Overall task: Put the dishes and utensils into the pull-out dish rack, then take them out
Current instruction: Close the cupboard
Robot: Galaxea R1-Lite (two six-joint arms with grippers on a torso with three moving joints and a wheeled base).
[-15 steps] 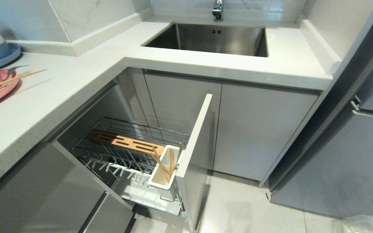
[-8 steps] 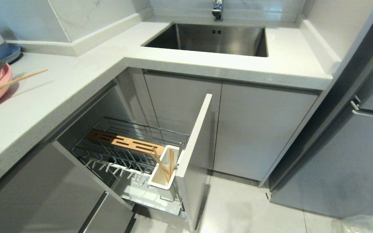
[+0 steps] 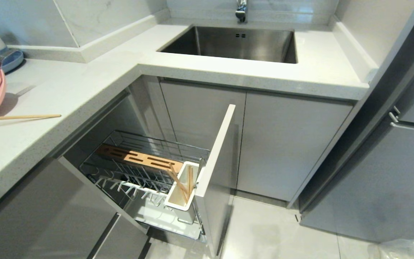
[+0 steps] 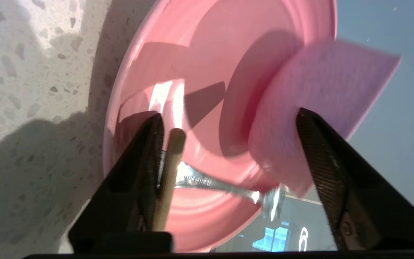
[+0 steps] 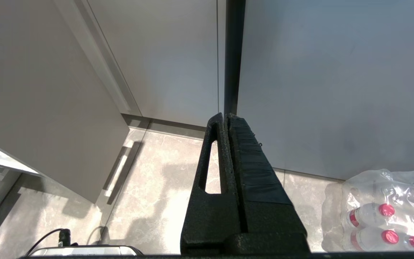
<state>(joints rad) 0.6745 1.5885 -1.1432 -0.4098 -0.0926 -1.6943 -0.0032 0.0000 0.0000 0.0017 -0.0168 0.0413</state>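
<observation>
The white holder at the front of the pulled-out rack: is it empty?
No. In the head view, light-wood chopsticks stand slanted inside the white utensil holder at the front of the pull-out dish rack.

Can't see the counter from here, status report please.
Left gripper open by tilted pink plate. Chopstick lying on counter. Right gripper shut, parked.

Right claw (image 5: pixel 227 117) closed, floor (image 5: pixel 149 187), bottled water (image 5: pixel 383 212)
</observation>
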